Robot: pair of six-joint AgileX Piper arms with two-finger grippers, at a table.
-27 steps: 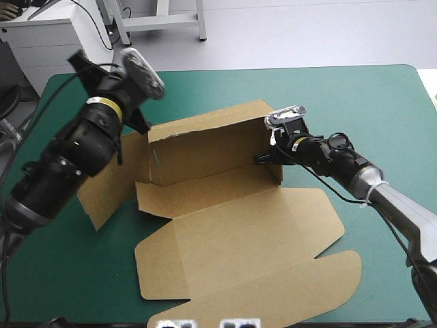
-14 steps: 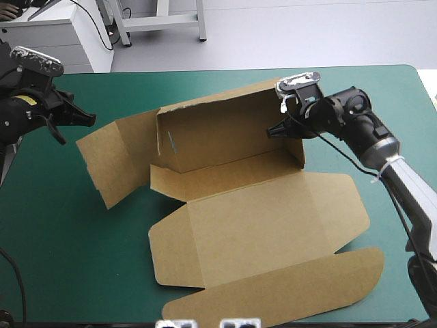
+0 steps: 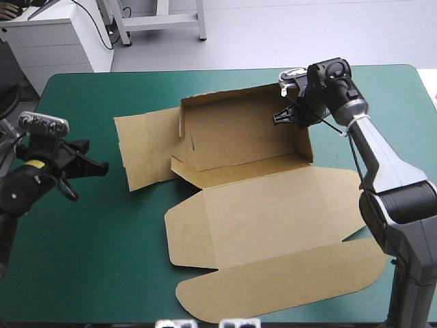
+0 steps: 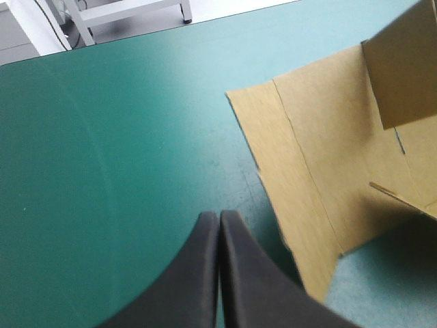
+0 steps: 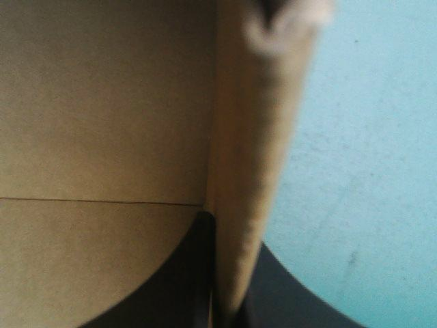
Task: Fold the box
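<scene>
the brown box (image 3: 263,219) lies half-formed on the teal-green cover (image 3: 89,266), right of the table's middle and toward its far edge. its back wall (image 3: 239,126) stands upright along the far side. a short end wall (image 3: 184,124) rises at the back wall's left end, and a taller right end wall (image 3: 304,142) at the other. the narrow floor (image 3: 239,169) lies between them. nearer the robot, the wide lid panel (image 3: 273,236) spreads flat, and its long rounded tuck flap (image 3: 287,283) reaches almost to the near edge. one more side flap (image 3: 145,149) sticks out, raised off the cover, left of the short end wall.

the right gripper (image 3: 283,117) pinches the upper far corner of the right end wall. in its wrist view the black fingers (image 5: 194,273) sit all but closed with the board edge between them (one inside the tray, one outside).

the left gripper (image 3: 97,166) hovers well above bare cover near the table's left edge. it is clamped on nothing: its wrist view shows the two fingers meeting in one pointed arch. the side flap's ragged edge lies ahead of it and off to one side, apart from the fingertips.
</scene>
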